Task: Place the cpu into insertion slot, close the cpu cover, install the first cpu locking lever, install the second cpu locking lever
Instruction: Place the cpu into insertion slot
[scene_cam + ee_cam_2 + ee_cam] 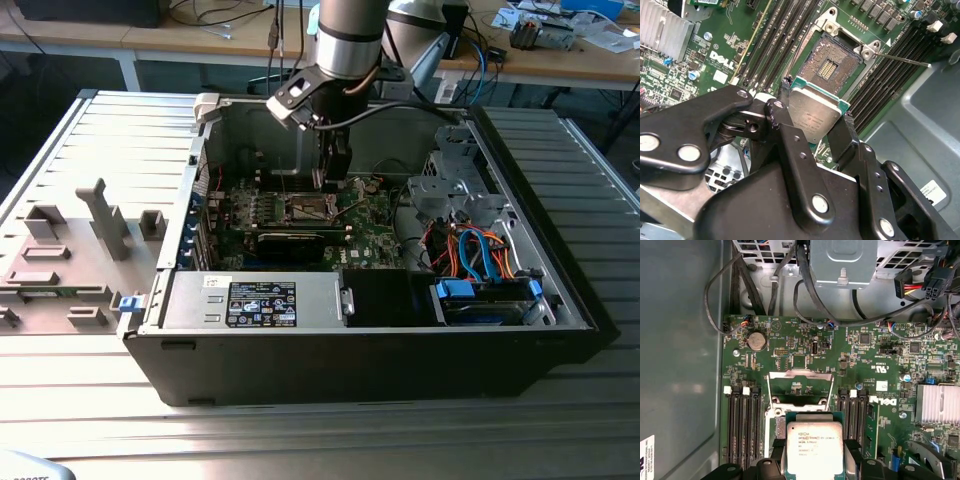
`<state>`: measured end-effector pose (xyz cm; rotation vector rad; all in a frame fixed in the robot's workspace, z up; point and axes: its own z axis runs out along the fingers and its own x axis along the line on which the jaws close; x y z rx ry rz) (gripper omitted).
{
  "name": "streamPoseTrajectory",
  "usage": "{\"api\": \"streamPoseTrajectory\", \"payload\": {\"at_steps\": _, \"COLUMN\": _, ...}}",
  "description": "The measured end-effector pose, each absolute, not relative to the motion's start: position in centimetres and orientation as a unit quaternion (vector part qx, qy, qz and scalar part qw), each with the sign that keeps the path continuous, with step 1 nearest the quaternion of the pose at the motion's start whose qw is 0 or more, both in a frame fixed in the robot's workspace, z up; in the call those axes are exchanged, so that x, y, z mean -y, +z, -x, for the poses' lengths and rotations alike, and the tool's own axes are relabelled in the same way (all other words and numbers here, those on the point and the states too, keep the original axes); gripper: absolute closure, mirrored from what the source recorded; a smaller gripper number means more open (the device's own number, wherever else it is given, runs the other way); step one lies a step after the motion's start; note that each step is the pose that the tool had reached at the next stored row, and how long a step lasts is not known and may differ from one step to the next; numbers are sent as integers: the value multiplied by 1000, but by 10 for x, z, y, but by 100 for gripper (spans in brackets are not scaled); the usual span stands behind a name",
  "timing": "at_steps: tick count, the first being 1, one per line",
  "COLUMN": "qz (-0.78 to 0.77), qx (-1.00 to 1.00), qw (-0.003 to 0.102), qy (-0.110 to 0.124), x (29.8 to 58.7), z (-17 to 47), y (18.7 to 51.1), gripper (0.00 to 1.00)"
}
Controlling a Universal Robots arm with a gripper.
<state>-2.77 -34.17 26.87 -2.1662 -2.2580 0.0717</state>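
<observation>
Just above the insertion slot [832, 65], the gripper [815, 107] has the cpu [812, 117] pinched by two opposite edges. Its fingers [790, 135] are closed down to the chip's width, with nothing else between them. The chip is held flat, metal top facing the wrist. To me it looks like it's hovering clear of the slot rather than resting in it. In the second wrist view the slot's dark centre with its contact field is completely bare. So I'd call step one underway, not done.

The cpu cover [800, 375] is tipped up at one edge of the slot, beyond the chip, and you can see green motherboard [860, 360] through its window. A thin locking lever [905, 60] sticks out sideways from a corner of the slot, obviously unlatched. I can't pick out the second lever for sure.

In the exterior view the arm reaches down into the open computer case [350, 370], pretty much straight over the slot.

My tally: nothing finished so far. The chip needs seating, the cover needs closing, and both levers need hooking down.
</observation>
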Motion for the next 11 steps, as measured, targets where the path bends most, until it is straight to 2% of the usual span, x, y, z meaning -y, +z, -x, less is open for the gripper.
{"api": "streamPoseTrajectory", "payload": {"at_steps": 11, "qz": 692, "qx": 721, "qw": 6, "qy": 23, "x": 342, "z": 28, "y": 266, "gripper": 46}}
